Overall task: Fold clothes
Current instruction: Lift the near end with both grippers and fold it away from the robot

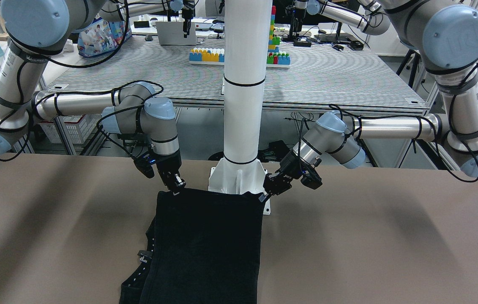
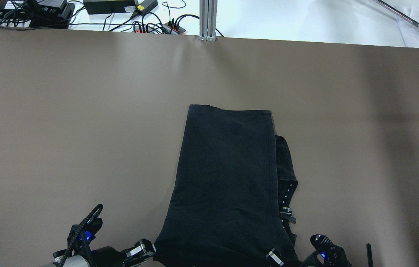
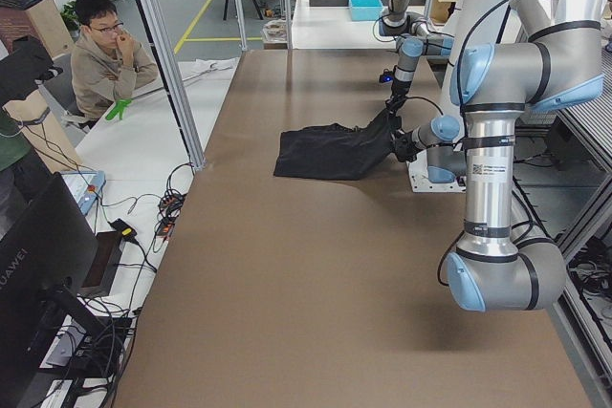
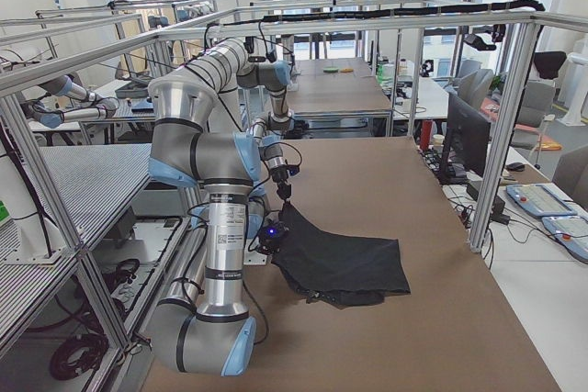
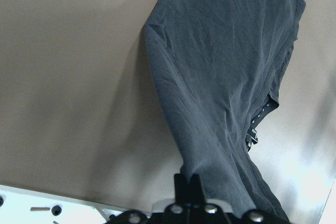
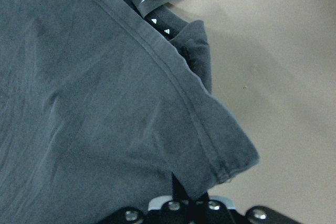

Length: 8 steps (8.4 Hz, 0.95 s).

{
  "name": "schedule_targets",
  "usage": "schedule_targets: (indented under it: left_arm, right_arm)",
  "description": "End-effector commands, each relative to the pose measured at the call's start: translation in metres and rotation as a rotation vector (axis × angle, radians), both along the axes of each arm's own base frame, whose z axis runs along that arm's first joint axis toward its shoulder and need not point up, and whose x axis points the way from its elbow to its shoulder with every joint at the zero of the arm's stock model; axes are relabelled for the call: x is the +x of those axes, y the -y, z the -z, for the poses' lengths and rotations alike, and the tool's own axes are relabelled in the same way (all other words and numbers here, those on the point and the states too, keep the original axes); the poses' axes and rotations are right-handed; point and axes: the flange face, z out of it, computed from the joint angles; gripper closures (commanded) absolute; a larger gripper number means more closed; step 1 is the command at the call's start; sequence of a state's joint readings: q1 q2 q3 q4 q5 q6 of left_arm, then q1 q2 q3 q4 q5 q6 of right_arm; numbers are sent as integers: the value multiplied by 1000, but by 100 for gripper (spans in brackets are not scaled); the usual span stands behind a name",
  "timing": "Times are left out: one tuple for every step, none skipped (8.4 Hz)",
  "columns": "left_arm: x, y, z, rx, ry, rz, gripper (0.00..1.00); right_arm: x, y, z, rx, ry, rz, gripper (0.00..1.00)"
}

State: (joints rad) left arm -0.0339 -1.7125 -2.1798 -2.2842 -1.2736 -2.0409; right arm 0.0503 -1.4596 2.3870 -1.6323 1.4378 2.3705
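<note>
Between left gripper (image 1: 265,195) and right gripper (image 1: 176,190), black garment (image 1: 209,240), corner in each.

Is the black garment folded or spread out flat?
Folded over: the black garment has a top layer covering a lower one, whose perforated trim peeks out beside it.

You have both arms set with elbows out wide and forearms drawn in toward the middle. The left arm (image 1: 391,126) holds its forearm level, with the wrist bent down and inward. That leaves the left gripper (image 1: 264,196) pointing slantwise downward. Its fingers are pressed together on one corner of the black garment (image 1: 209,240), on the robot's side. The right arm (image 1: 78,103) mirrors it, forearm level and wrist turned steeply down, with the right gripper (image 1: 175,191) nearly upright. Its fingers are pinched on the garment's other corner, at the hem. The two grippers stand well apart, one at each corner.
</note>
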Motion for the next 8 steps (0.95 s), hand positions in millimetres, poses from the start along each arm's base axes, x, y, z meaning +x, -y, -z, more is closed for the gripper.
schedule_targets:
  left_arm:
    - [7, 32, 16, 31, 40, 44, 100]
    - [12, 85, 48, 60, 67, 49, 100]
    - [14, 141, 49, 35, 112, 53, 100]
    - [22, 186, 40, 29, 154, 79, 100]
    - [31, 231, 48, 32, 179, 115, 100]
    - [39, 271, 51, 12, 201, 125, 100]
    - [48, 303, 47, -4, 235, 142, 100]
    - [63, 326, 38, -9, 267, 152, 100]
  right_arm:
    - [9, 11, 11, -5, 25, 21, 100]
    - [21, 45, 19, 27, 35, 5, 100]
    - [17, 85, 31, 47, 41, -19, 100]
    - [14, 140, 32, 18, 28, -67, 100]
    - [10, 186, 18, 6, -14, -54, 100]
    - [24, 210, 18, 55, -33, -50, 100]
    - [40, 235, 10, 79, -63, -70, 100]
    - [33, 256, -10, 69, -112, -73, 100]
